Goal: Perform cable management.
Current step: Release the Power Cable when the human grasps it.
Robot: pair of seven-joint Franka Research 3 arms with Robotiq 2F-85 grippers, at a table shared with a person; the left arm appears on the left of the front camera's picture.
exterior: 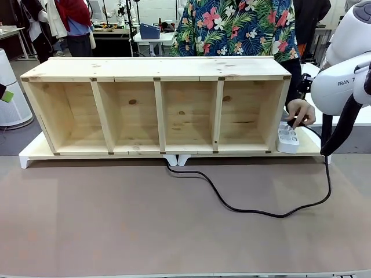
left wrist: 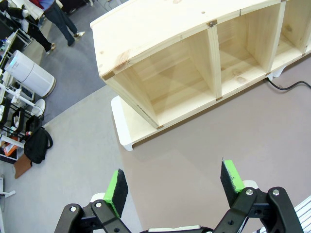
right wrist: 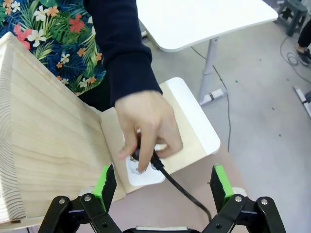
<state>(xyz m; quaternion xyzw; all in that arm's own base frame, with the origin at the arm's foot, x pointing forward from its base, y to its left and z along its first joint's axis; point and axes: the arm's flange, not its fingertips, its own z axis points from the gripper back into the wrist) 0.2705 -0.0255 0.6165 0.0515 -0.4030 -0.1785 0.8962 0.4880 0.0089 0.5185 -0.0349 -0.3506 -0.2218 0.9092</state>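
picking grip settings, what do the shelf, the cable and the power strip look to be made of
Shelf: looks like unfinished light wood, probably pine, with visible grain and dark knots, matte.
Cable: thin, black, smooth, lying in loose curves, so likely rubber or soft plastic sheathing.
Power strip: white, smooth, slightly glossy, with moulded round sockets, probably hard plastic.

Legible text: one item. Black letters "FRAN", cut off where the casing curves away, on the white shell of the right arm [exterior: 342, 81], at the right edge of the front view. A further character beside them is too partial to read. No other print, label or number is readable.
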